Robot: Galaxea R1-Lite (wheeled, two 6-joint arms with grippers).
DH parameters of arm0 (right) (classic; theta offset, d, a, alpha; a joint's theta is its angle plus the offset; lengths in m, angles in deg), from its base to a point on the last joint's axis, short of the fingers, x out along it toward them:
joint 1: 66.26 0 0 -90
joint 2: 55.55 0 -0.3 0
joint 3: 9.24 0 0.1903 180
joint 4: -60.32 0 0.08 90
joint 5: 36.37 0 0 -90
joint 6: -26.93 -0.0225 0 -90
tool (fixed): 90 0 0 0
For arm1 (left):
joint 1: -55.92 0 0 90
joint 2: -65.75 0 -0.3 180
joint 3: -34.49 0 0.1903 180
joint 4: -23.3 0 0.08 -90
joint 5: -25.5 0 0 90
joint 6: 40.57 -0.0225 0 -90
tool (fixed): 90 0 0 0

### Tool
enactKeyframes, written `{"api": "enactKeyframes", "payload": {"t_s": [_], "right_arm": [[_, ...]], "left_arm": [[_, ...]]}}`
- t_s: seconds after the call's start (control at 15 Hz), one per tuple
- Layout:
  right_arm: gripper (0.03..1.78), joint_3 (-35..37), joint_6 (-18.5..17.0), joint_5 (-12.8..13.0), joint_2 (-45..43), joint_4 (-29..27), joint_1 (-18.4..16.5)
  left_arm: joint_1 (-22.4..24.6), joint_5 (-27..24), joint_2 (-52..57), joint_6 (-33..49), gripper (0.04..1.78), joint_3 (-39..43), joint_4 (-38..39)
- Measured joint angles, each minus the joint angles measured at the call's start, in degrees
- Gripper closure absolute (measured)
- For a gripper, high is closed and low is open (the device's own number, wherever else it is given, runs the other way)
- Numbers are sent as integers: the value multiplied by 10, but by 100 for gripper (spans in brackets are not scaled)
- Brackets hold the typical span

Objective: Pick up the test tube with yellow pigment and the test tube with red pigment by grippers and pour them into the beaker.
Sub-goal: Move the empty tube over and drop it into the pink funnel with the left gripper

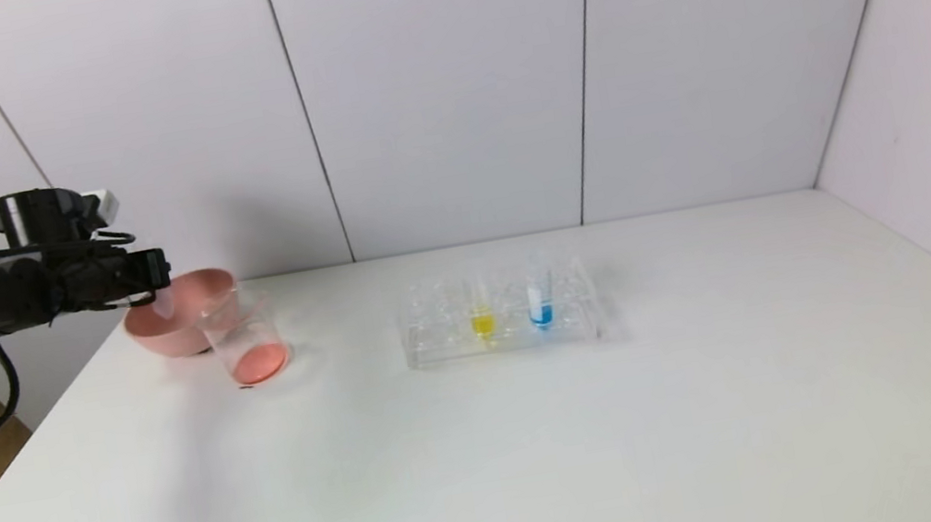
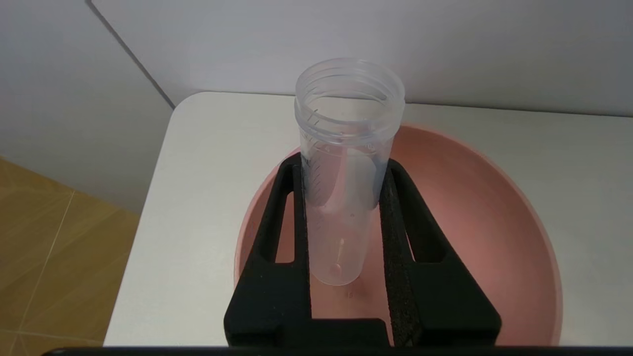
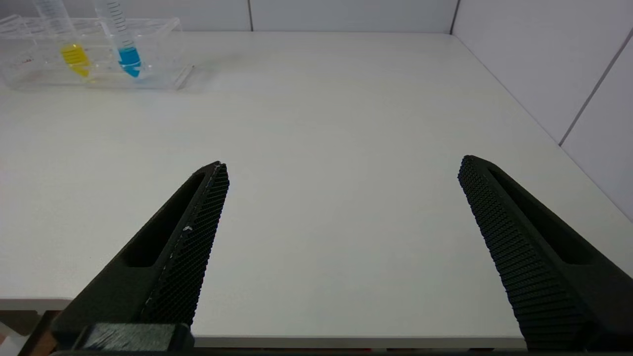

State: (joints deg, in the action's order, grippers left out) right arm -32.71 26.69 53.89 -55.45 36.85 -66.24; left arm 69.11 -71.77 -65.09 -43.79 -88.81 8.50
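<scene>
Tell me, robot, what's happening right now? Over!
Left gripper shut on emptied tube, over pink bowl. Right gripper open, parked. Beaker holds red; yellow tube in rack. Nothing blocking.

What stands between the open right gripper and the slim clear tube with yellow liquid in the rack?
Nothing visible: from the right gripper, only bare white table leads to the yellow tube in its clear rack. The blue tube stands beside it.
</scene>
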Motion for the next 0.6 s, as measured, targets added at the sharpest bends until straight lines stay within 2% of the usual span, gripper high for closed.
{"api": "enactKeyframes", "payload": {"t_s": [0.6], "right_arm": [[11,0,0,0,0,0,0]], "left_arm": [[0,1,5,1,139,-1,0]]}}
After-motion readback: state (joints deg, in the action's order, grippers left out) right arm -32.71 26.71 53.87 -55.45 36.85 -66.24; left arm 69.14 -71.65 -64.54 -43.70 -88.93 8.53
